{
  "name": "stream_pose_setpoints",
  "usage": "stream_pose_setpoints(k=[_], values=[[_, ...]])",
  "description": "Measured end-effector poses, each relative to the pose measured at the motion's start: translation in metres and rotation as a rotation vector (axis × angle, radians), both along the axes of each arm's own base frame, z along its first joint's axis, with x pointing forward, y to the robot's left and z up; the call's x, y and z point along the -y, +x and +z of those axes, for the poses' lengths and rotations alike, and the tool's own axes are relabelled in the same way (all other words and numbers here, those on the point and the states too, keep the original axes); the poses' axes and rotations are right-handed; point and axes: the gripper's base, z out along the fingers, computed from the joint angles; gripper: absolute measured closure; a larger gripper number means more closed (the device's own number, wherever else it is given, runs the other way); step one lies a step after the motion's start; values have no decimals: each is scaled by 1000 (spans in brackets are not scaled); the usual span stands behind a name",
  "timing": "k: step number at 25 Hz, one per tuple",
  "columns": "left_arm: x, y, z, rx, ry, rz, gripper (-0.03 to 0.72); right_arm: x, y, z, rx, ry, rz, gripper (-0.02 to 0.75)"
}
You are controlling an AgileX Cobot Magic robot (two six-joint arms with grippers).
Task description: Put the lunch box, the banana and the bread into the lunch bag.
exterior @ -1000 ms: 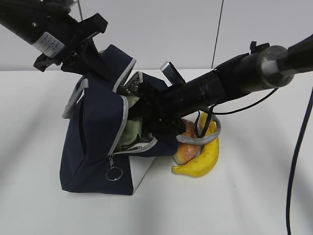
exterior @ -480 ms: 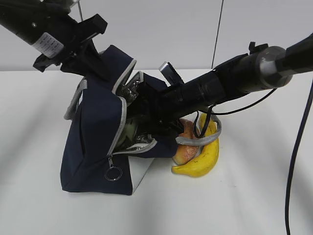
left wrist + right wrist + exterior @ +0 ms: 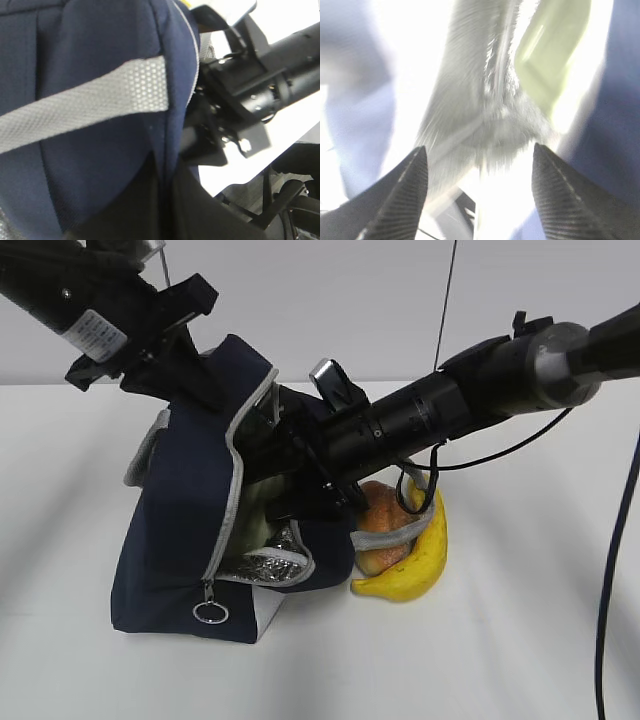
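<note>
Between the right gripper's (image 3: 477,195) spread fingers, which carry nothing, the silvery lining of the lunch bag (image 3: 180,520) fills the right wrist view, with a pale green patch up and to the right that is probably the lid of the lunch box (image 3: 552,60) lying inside. Behind that gripper's wrist, outside the bag and against its right flank, sit the bread (image 3: 385,530) and the banana (image 3: 420,560), touching each other, a grey handle (image 3: 395,532) draped across both. Above and left of them, the left gripper (image 3: 190,370) is clamped on the bag's raised upper edge, holding the mouth open. The bag is limp fabric and would likely sag if let go. The bread is soft (a hard squeeze would dent it), so take it lightly across its short middle. The banana bruises and is smooth-skinned; grip it mid-curve.
</note>
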Motion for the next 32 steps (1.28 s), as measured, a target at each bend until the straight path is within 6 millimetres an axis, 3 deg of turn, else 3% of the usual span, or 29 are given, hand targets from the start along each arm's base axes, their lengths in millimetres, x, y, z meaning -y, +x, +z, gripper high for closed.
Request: stream_pose_setpoints(k=[3,11,16,23,32], values=[[-1,-1,-1,-2,19,-12,691,4,-7,21,54,-37,51,256],[-6,-2,-4,2,86,-37,691,29,-41,112,278,-259,108,257],[-8,-2,-6,6,114,-43,691,56,-65,132,345,-483,10,258],[-8,-2,-6,6,116,-44,691,91,-85,105,316,-782,-164,258],[-8,-2,-6,2,119,-47,691,90,-67,62,266,-846,-186,259]])
